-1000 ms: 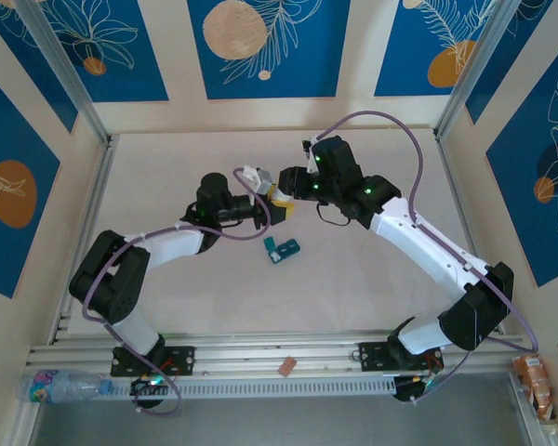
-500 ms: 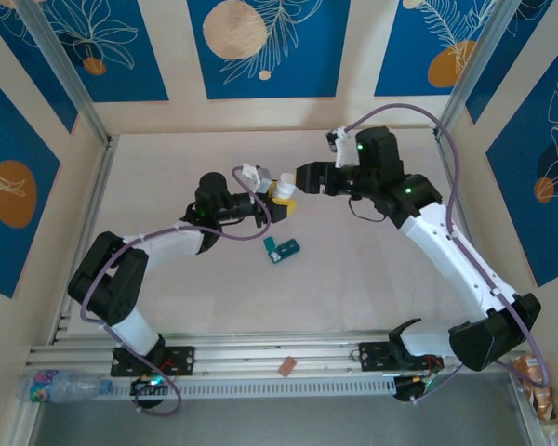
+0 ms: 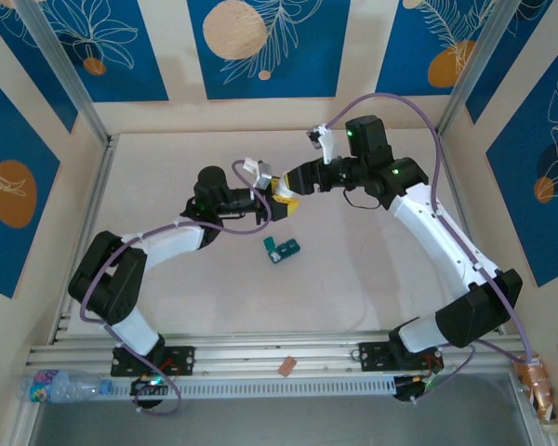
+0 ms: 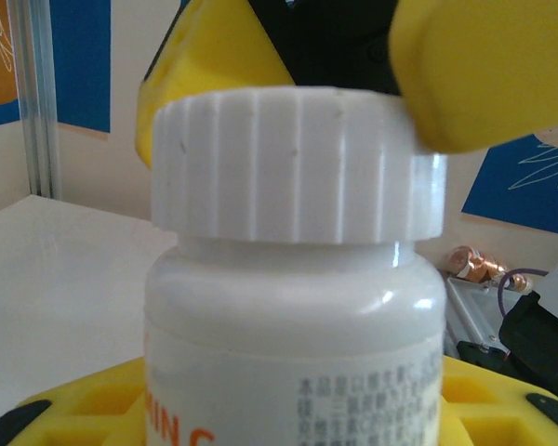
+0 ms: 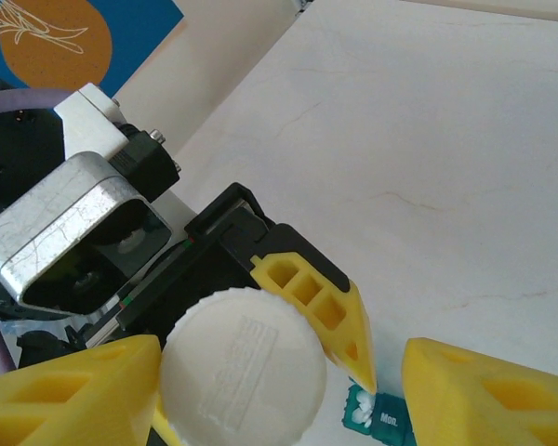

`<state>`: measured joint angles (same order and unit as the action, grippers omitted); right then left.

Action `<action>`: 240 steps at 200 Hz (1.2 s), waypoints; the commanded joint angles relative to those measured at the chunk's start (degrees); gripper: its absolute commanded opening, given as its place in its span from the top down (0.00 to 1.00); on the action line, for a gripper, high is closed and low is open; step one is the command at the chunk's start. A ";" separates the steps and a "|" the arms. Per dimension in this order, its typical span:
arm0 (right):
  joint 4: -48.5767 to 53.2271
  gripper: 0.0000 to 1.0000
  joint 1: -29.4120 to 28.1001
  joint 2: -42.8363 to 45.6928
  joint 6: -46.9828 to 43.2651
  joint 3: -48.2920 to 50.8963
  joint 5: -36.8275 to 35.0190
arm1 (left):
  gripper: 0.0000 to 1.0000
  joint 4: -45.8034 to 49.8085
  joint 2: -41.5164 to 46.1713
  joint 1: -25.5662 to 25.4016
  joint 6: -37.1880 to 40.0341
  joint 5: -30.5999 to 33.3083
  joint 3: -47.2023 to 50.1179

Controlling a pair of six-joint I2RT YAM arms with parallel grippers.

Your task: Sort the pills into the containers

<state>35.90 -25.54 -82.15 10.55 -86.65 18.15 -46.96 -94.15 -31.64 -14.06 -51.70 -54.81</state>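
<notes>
A white pill bottle [image 4: 293, 325] with a ribbed white cap [image 4: 298, 167] is held above the table, my left gripper [image 4: 293, 413] shut on its body. In the top view the bottle [image 3: 277, 190] hangs mid-table between the two arms. My right gripper [image 5: 284, 372] is open, and its yellow fingers [image 5: 70, 395] stand either side of the cap [image 5: 242, 367], with a wide gap on one side. The teal containers [image 3: 282, 248] lie on the table below. One compartment is open, and white pills [image 5: 361, 409] lie in it.
A plastic water bottle [image 3: 60, 383] lies beyond the near rail at the left. A small brown piece [image 3: 285, 366] sits on the rail, and a snack packet [image 3: 537, 381] lies at the right corner. Patterned walls and metal posts ring the table.
My right gripper let go of the cap, opened and drew back to the right. It then came back over the cap with a turned wrist. The left arm held still.
</notes>
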 commanded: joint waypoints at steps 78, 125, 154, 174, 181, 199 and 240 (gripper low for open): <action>2.07 0.62 -1.26 -1.33 -0.47 -1.29 0.96 | 1.00 -1.97 -0.65 -0.13 -0.95 -2.70 -1.95; -1.00 0.73 -6.01 1.14 13.42 4.21 -14.60 | 1.00 -1.91 0.12 -0.37 0.84 2.93 -1.06; 0.04 0.73 -10.51 0.88 27.62 6.97 -27.59 | 1.00 0.05 2.31 -1.36 6.24 13.54 0.75; -2.21 0.73 -13.31 0.31 30.96 8.52 -31.33 | 1.00 2.07 3.33 -2.11 9.14 18.27 1.28; -2.39 0.73 -13.80 -0.18 31.28 8.42 -32.00 | 1.00 2.38 3.44 -2.21 9.59 18.99 1.36; -2.17 0.73 -13.88 -1.11 31.36 7.29 -32.11 | 1.00 2.58 3.28 -2.38 9.77 19.44 1.56; -0.23 0.50 -9.35 1.10 27.23 2.80 -26.62 | 1.00 2.31 1.99 -2.20 9.11 17.68 1.25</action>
<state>31.07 -37.17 -82.26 38.15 -81.21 -12.67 -39.81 -94.06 -33.30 -6.22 -35.73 -52.01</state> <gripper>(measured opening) 0.396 0.463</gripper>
